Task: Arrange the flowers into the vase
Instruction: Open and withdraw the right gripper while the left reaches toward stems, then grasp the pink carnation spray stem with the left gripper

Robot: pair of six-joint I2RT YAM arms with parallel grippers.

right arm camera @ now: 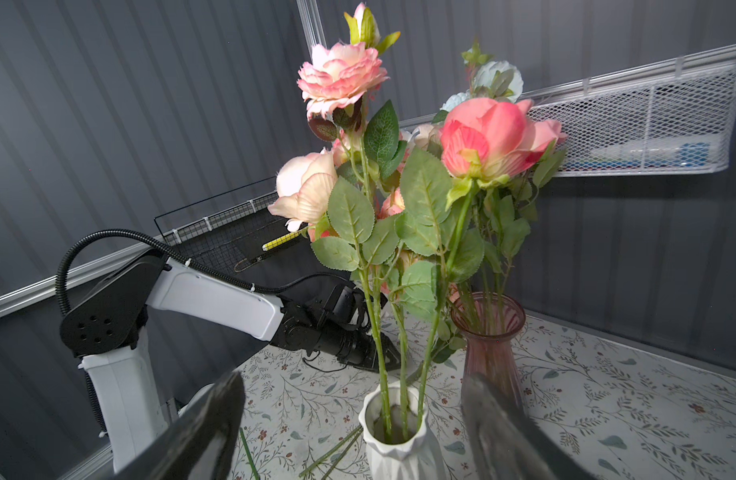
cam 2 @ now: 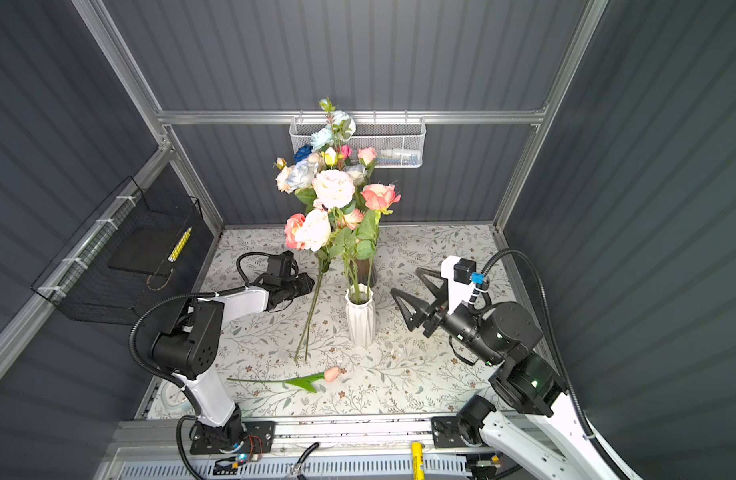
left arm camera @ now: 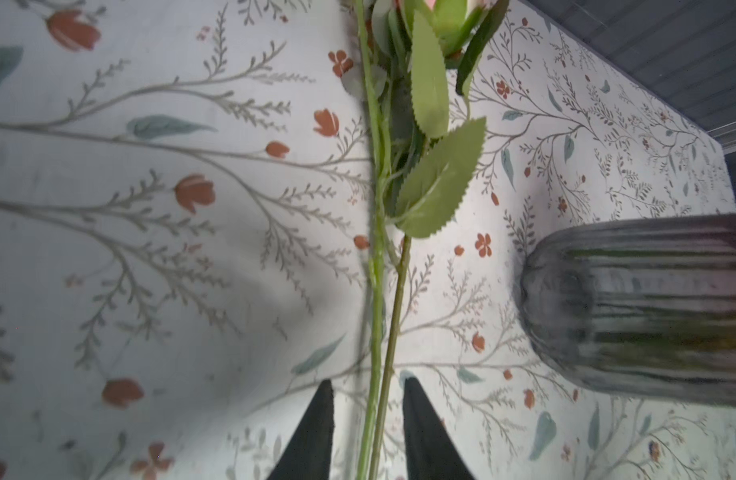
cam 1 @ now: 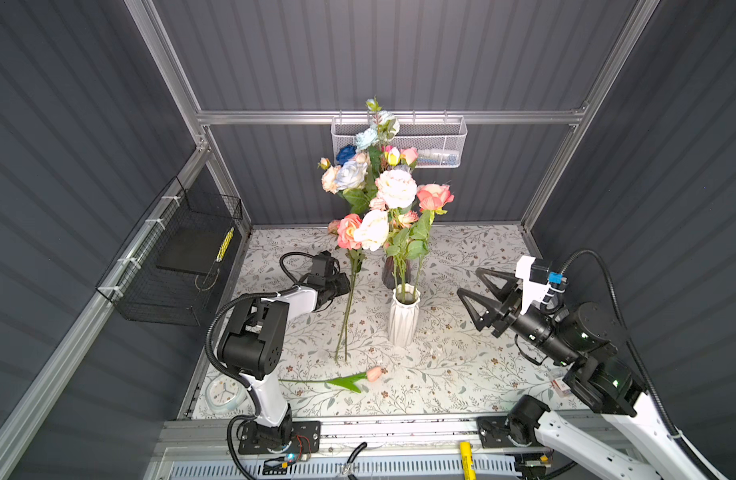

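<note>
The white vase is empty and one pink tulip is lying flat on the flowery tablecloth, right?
No. The white ridged ceramic vase isn't empty: the right wrist view shows three green stems standing in it. The pink tulip does lie flat on the flowery tablecloth.

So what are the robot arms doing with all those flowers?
Arranging them. The left gripper has its jaws either side of two long stems lying on the table, not clamped yet. The right gripper hovers open and empty beside the white vase, which holds three flowers. A pink tulip lies on the table.
</note>
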